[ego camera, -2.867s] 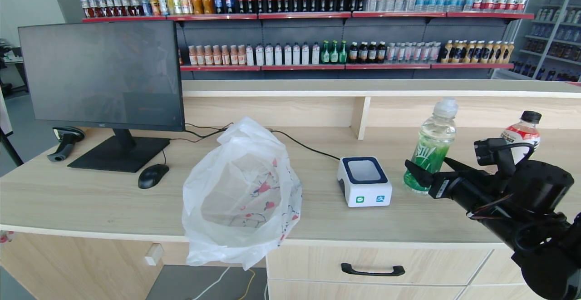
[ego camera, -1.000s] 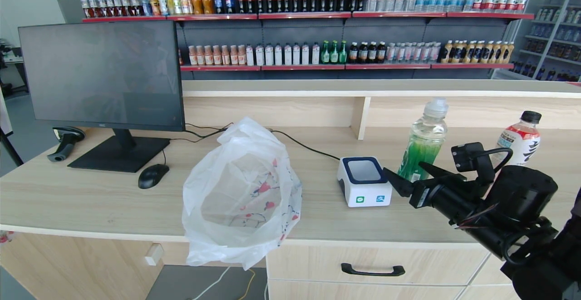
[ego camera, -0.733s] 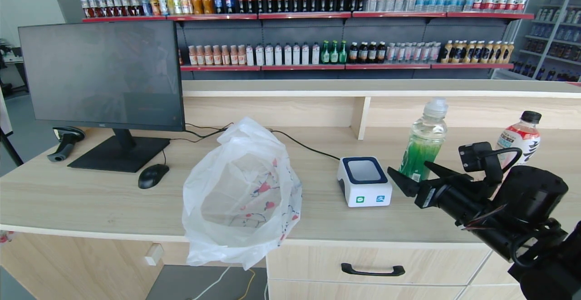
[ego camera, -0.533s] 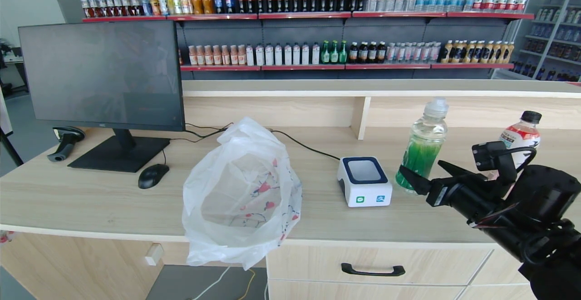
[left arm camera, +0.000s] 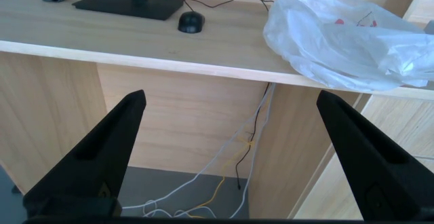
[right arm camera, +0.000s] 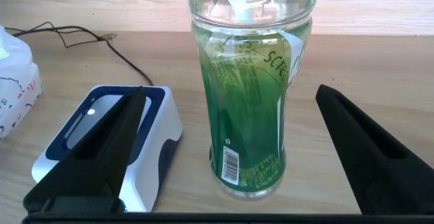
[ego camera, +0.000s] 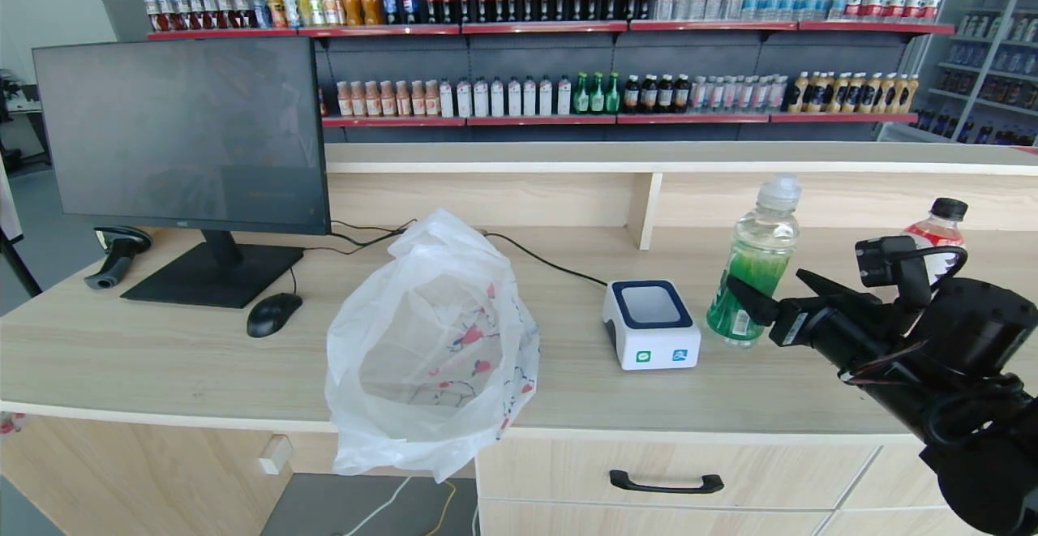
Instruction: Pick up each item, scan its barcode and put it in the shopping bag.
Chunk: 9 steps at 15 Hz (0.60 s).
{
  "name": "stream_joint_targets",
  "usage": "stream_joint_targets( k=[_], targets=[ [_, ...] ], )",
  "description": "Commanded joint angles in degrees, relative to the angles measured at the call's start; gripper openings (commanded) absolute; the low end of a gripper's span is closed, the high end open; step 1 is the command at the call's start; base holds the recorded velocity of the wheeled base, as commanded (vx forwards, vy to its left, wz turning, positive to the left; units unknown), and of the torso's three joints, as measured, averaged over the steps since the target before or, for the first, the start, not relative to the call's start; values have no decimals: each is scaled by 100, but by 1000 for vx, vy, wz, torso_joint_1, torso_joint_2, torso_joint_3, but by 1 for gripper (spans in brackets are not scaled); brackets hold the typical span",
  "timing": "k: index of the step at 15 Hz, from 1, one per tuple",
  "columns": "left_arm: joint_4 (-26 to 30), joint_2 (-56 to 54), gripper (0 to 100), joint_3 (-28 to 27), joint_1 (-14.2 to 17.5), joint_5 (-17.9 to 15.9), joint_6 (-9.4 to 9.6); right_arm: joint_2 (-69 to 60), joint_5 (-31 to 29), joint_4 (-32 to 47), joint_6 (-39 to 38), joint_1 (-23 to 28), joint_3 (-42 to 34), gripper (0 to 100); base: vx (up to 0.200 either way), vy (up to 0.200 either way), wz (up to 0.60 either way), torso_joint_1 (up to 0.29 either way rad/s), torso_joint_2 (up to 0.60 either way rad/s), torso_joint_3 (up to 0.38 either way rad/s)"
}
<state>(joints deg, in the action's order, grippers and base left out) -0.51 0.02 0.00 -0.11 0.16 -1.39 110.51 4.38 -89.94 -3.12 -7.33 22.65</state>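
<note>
A green drink bottle [ego camera: 758,260] with a pale cap stands upright on the wooden counter [ego camera: 568,390], just right of the white-and-blue barcode scanner [ego camera: 650,323]. My right gripper [ego camera: 766,280] is open at the bottle's lower half, one finger on each side. In the right wrist view the green bottle [right arm camera: 251,115] is centred between the spread fingers of my right gripper [right arm camera: 230,91], its barcode facing the camera, with the scanner [right arm camera: 108,149] beside it. A white shopping bag [ego camera: 434,341] gapes open at the counter's front edge. My left gripper [left arm camera: 230,95] hangs open below the counter edge, near the shopping bag [left arm camera: 339,34].
A second bottle [ego camera: 932,236] with a black cap and red-white label stands behind my right arm. A monitor [ego camera: 182,126], a mouse [ego camera: 273,313] and a handheld scanner [ego camera: 117,256] occupy the left of the counter. Cables [ego camera: 543,260] run behind the bag. A raised ledge [ego camera: 649,159] backs the counter.
The right gripper swung left toward the scanner, then drew back right and rose a little, staying open. The green bottle now stands slightly left of its first spot, turned.
</note>
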Motion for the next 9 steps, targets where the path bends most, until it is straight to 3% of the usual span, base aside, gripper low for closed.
stream_joint_targets(
  k=[1,9],
  targets=[
    [-2,-2,100,0,2,2,-2,76,2,-6,-4,-102,73,100,0,0,0,0,0,0],
    [-2,-2,100,0,2,2,-2,103,11,-6,4,-269,90,100,0,0,0,0,0,0]
  ],
)
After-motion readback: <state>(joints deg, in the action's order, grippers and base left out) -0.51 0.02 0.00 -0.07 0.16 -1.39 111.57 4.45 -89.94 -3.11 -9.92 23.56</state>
